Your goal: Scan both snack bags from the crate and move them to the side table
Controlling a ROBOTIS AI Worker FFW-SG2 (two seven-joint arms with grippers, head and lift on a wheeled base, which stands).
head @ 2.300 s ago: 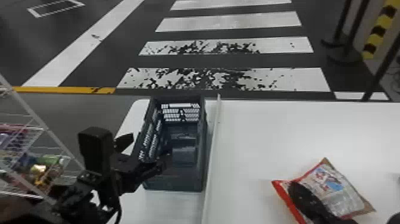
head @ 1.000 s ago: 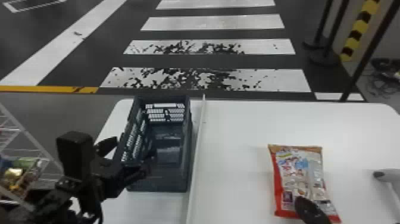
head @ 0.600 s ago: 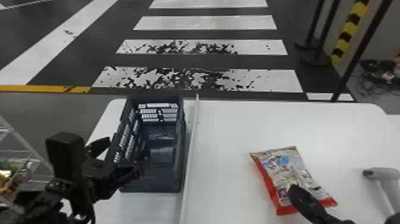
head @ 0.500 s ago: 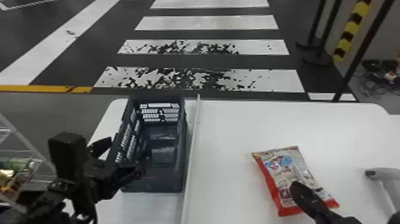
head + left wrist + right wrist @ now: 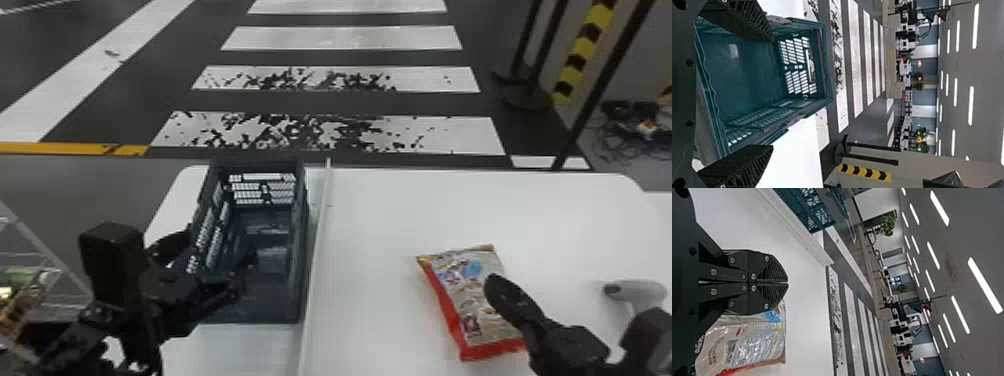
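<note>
In the head view my left gripper (image 5: 220, 245) is at the left side of the dark crate (image 5: 299, 260); in the left wrist view the left gripper (image 5: 772, 93) stands open, its fingers apart in front of the crate (image 5: 746, 78). My right gripper (image 5: 492, 284) is over the snack bag (image 5: 450, 272), which lies aslant on the white table, its red edge toward the left and front. In the right wrist view the right gripper (image 5: 788, 282) is shut with nothing between its fingers, and the snack bag (image 5: 750, 344) lies beside them, partly covered by the gripper.
A grey scanner (image 5: 637, 291) stands at the right of the white table (image 5: 375, 225). A raised pale strip (image 5: 320, 240) runs between crate and bag. At the left edge is a wire rack (image 5: 55, 280) with colourful packages.
The head view has turned to the right, shifting the scene left. The snack bag has turned on the table. The right gripper remains over it, and the left arm has stayed beside the crate.
</note>
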